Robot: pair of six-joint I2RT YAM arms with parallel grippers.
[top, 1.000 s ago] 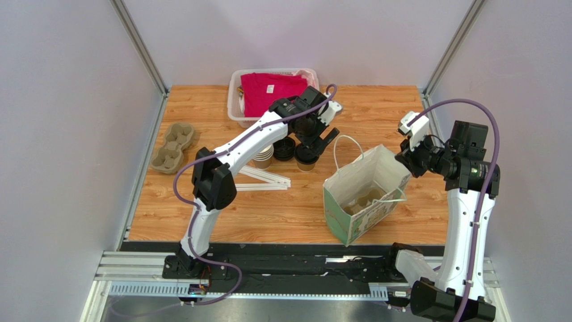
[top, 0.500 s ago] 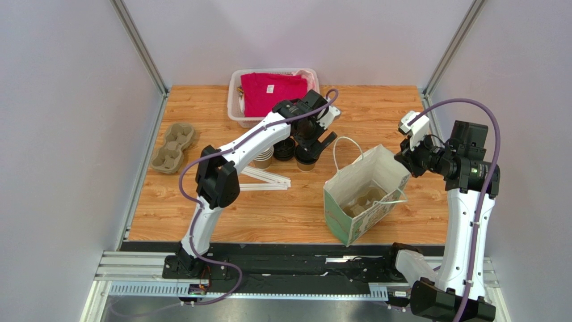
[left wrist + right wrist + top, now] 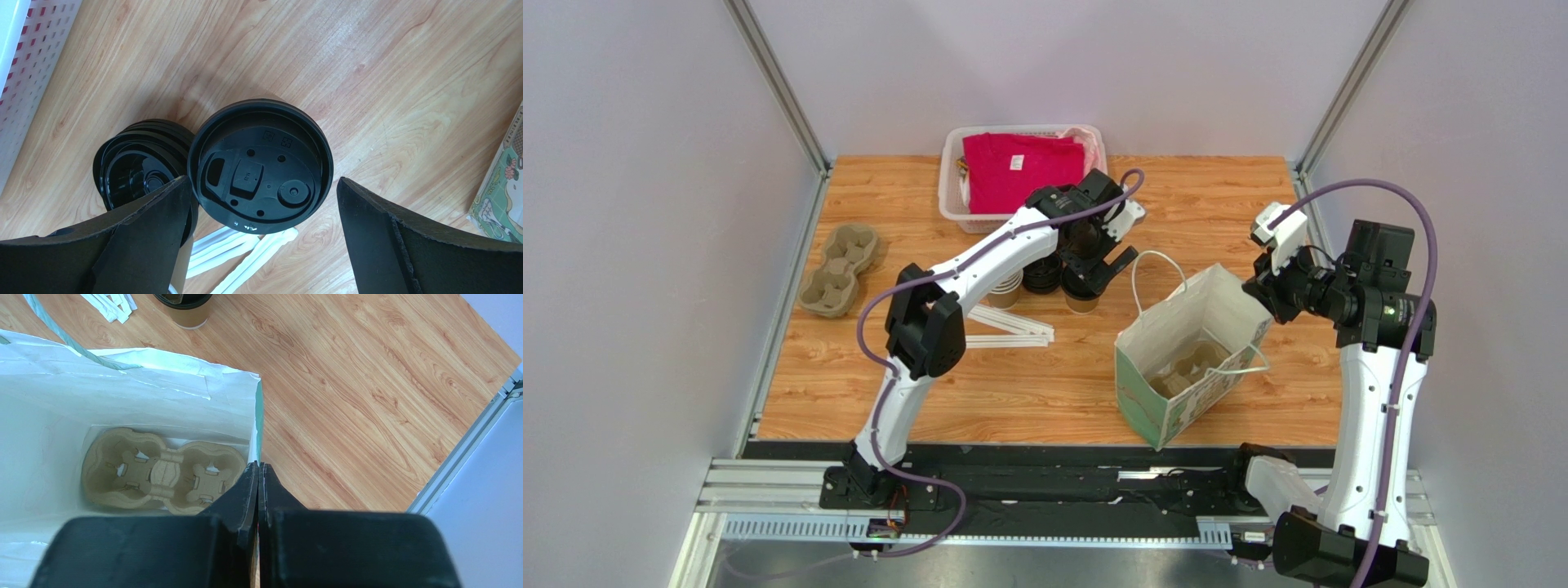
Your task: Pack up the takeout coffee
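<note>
While the left jaws hang wide apart either side of the takeout coffee (image 3: 261, 174), the lidded cup sits on the counter (image 3: 399, 73) right beside the spare lids (image 3: 132, 165), and the right jaws are pinched together on the rim of the paper bag (image 3: 153, 373)

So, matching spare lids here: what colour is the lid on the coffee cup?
Black. The lid shows best in the left wrist view.

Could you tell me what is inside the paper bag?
In the paper bag a cardboard cup carrier lies flat, both slots empty; the right gripper hides the rest.
</note>
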